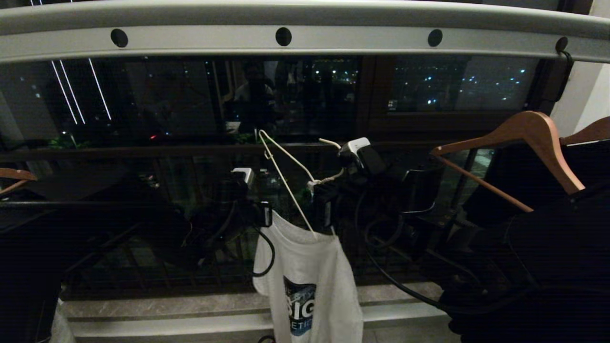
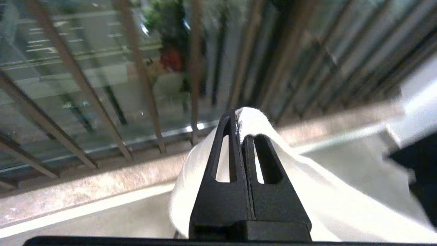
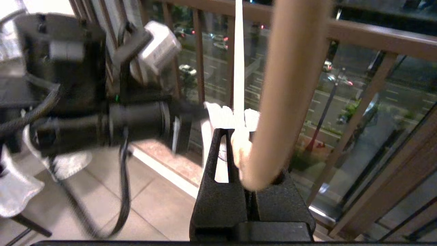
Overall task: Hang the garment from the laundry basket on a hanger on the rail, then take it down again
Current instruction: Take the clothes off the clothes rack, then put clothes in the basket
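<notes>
Left gripper [image 1: 267, 214]: centre of frame, clamped on garment [image 1: 310, 281] at its top edge; may drag cloth off.
Hanger [image 1: 286, 178]: just right, tilted, under rail [image 1: 305, 35] at top, unhooked; may slip out.
Right gripper [image 1: 329, 209]: clamped on hanger neck.
Obstacles: wooden hanger [image 1: 533, 143] with black garment [image 1: 562, 247], far right.
</notes>
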